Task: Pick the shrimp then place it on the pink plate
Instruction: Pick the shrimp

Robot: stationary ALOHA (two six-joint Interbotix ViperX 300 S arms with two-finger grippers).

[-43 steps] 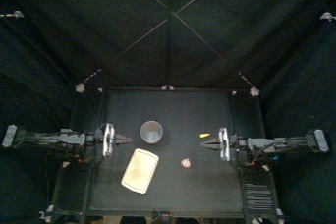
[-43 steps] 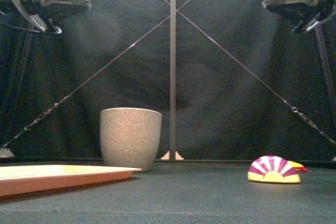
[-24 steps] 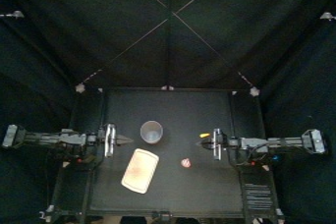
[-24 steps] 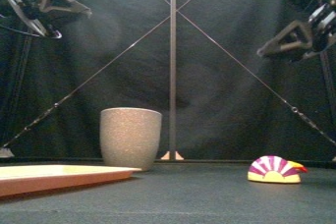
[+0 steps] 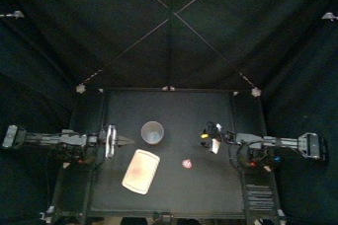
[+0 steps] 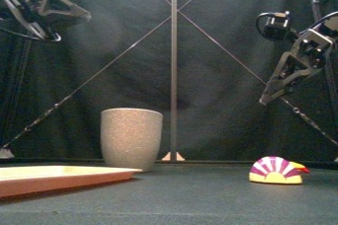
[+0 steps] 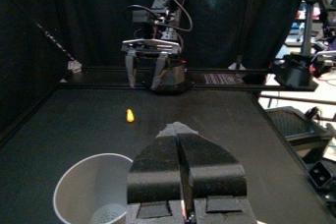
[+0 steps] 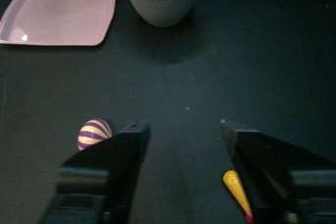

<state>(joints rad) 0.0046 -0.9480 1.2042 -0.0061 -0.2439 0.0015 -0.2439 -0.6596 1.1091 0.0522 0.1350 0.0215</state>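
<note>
A toy, striped pink and white with a yellow end, lies on the black tabletop [image 5: 185,191], toward the right as the front camera sees it. From above it sits between the flat pink tray [image 5: 141,171] and the right arm, apart from both, and nearer the table's front than the tall grey speckled cup [image 6: 132,137]. The pink tray lies at a slant in the left front part of the tabletop with nothing on it, and the cup stands upright behind it, close to the tray's back end but not touching it. The right end effector [image 8: 182,130] hangs above the tabletop with its jaws spread wide and nothing between them. Its wrist camera shows the striped toy lying just outside one jaw rather than in the gap, and the small yellow shrimp with a red tip [image 8: 234,184] lying by the other jaw. The front camera shows this arm angled downward and inward, well above the shrimp. The left end effector [image 7: 186,144] rests at the table's left side, raised off the surface, its jaws pressed together and holding nothing, with the cup near its tip.
</note>
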